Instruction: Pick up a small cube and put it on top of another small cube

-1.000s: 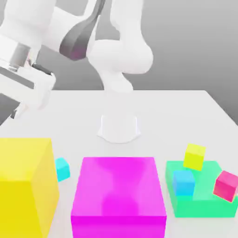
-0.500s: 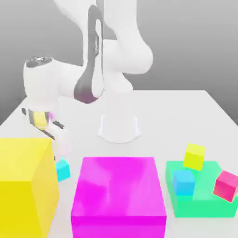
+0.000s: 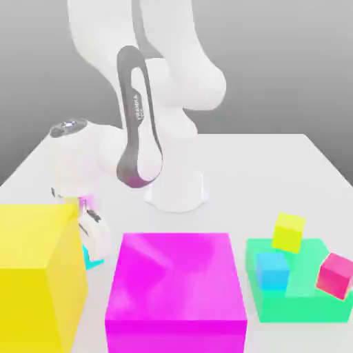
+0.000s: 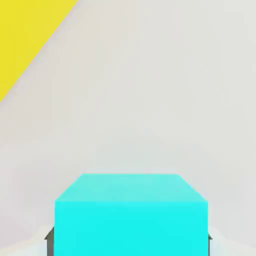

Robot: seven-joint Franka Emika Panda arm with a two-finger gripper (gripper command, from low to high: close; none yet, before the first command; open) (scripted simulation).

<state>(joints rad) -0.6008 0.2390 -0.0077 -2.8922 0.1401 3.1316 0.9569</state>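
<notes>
White Panda arm has swung down from high at the exterior view's left, approx. 1 s ago, to low over the tabletop (image 3: 276, 165). Its tool (image 3: 94, 238) now sits in the gap between the big yellow block (image 3: 34, 276) and the big magenta block (image 3: 176, 286), right over the small turquoise cube (image 4: 131, 212). In the hand view the cube sits close below the camera, w/ dark finger pads (image 4: 49, 239) just outside its two sides, so the tool looks spread around it, not yet clenched. The cube rests on the tabletop. Likely meaning: approach done, grasp comes next. The sky-blue cube (image 3: 272, 270), a probable stacking target, sits on a green slab (image 3: 303, 293) at the exterior view's right.
</notes>
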